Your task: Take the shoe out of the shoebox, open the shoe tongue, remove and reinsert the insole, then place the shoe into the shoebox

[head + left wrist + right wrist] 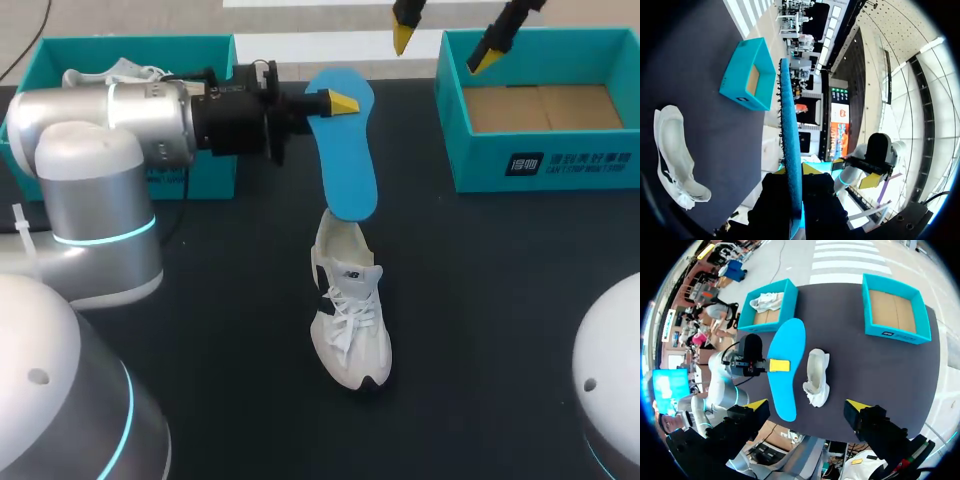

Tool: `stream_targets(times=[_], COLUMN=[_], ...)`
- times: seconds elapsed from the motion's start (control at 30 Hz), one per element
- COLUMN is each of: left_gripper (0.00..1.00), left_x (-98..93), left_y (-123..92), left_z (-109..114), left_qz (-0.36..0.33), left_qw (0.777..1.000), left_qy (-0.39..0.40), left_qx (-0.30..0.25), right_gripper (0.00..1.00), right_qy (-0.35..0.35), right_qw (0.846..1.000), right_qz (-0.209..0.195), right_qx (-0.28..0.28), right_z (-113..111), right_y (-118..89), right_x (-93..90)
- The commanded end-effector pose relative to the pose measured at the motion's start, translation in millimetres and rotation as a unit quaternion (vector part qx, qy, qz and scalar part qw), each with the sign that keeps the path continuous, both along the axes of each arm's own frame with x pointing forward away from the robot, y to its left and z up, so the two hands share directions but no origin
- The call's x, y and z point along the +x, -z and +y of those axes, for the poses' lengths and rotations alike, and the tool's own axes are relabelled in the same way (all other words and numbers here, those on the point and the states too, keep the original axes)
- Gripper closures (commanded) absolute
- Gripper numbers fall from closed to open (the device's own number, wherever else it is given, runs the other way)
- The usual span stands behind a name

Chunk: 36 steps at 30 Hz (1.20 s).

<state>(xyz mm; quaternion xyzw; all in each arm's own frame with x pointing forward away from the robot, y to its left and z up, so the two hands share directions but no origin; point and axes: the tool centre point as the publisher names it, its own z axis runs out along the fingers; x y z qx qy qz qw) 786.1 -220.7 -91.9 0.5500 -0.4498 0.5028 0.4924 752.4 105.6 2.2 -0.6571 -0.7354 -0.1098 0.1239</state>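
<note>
The left gripper [335,102] is clamping a blue foam insole [350,160], whose length is lining up with the white lace-up sneaker [350,320] sitting in the middle of the dark table [500,300], near tip overlapping the back edge of its heel in the head view. The right gripper [443,50] is hanging wide, farther off.

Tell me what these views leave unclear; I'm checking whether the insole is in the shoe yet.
Head view: the insole overlaps the back edge of the shoe's heel; whether they touch is unclear.
Head view: the left gripper's far finger is behind the insole.
Head view: the top edge cuts off the right gripper above its fingers.
Right wrist view: the shoe's inside is too small to judge.
</note>
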Motion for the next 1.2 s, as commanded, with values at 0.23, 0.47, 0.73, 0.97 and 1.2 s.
stream_targets(times=[0.23,0.47,0.73,0.97,1.2], left_gripper=[1.0,1.0,1.0,1.0,1.0], left_x=[-1.2,-1.2,-1.2,-1.2,-1.2], left_y=[0,0,0,0,0], left_z=[0,0,0,0,0], left_qz=[0.0,0.0,0.0,0.0,0.0], left_qw=[1.0,1.0,1.0,1.0,1.0], left_qy=[-0.001,-0.001,-0.001,-0.001,-0.001], left_qx=[0.001,0.001,0.001,0.001,0.001], right_gripper=[0.0,0.0,0.0,0.0,0.0], right_qy=[0.002,-0.008,-0.019,-0.026,-0.02], right_qw=[0.976,0.967,0.967,0.965,0.969], right_qz=[-0.076,-0.093,-0.074,-0.087,-0.095], right_qx=[-0.204,-0.237,-0.244,-0.247,-0.226], right_z=[11,22,41,54,63], right_y=[-4,5,6,5,5], right_x=[3.5,2.6,4.6,4.1,3.2])
